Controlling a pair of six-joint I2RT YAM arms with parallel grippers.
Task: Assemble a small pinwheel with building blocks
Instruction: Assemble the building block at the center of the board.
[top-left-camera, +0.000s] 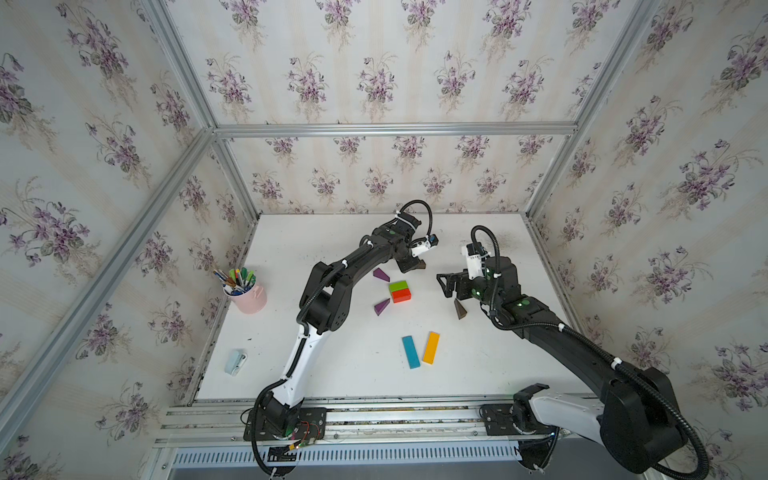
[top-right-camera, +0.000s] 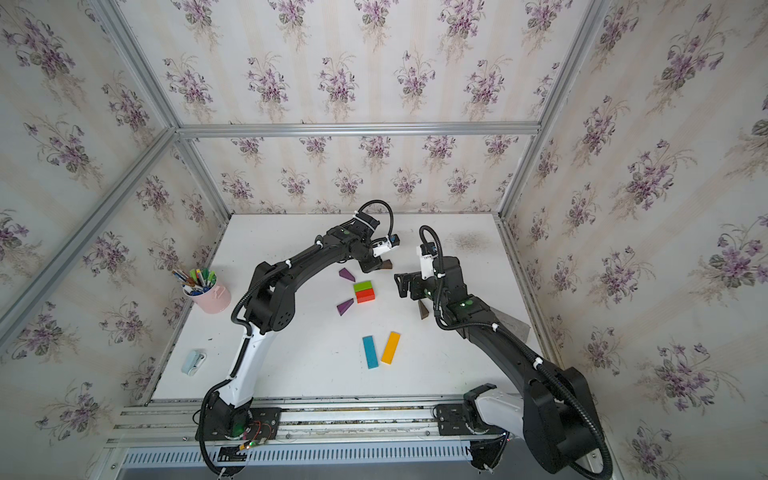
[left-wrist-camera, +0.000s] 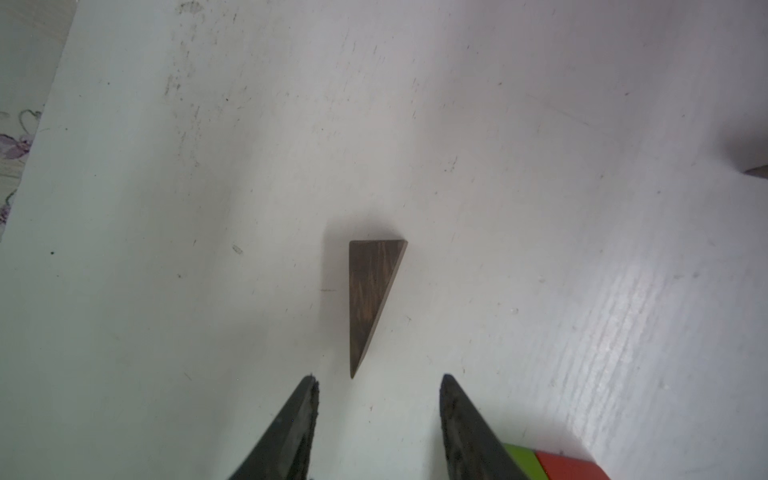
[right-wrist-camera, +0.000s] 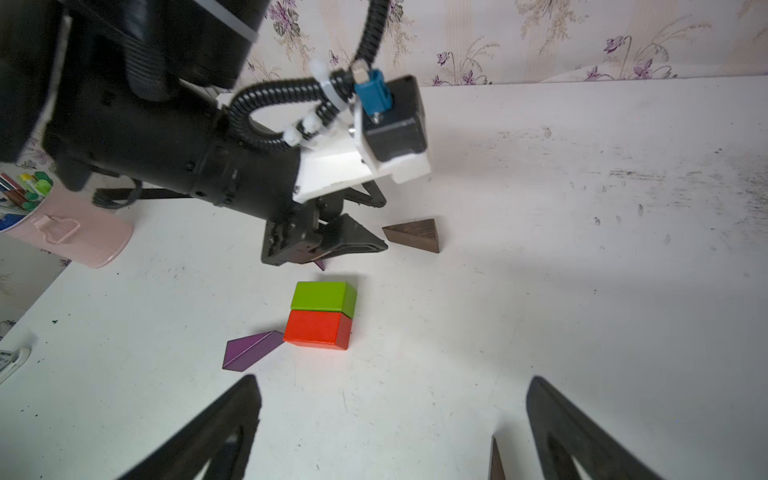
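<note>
A green block (top-left-camera: 398, 286) and a red block (top-left-camera: 401, 295) sit side by side mid-table. One purple wedge (top-left-camera: 380, 274) lies just behind-left of them, another (top-left-camera: 381, 306) touches the red block's corner (right-wrist-camera: 253, 349). My left gripper (top-left-camera: 413, 266) is open just behind them, and a brown wedge (left-wrist-camera: 372, 299) lies flat right ahead of its fingertips, apart from them. To the right, my right gripper (top-left-camera: 442, 286) is wide open and holds nothing. A second brown wedge (top-left-camera: 459, 309) stands by it, its tip (right-wrist-camera: 494, 457) beside one finger. Blue (top-left-camera: 411, 352) and orange (top-left-camera: 431, 348) bars lie nearer the front.
A pink cup (top-left-camera: 249, 297) full of coloured pens stands at the table's left edge. A small pale blue object (top-left-camera: 235, 361) lies front left. Papered walls with metal framing close the table (top-left-camera: 332, 374) in on three sides.
</note>
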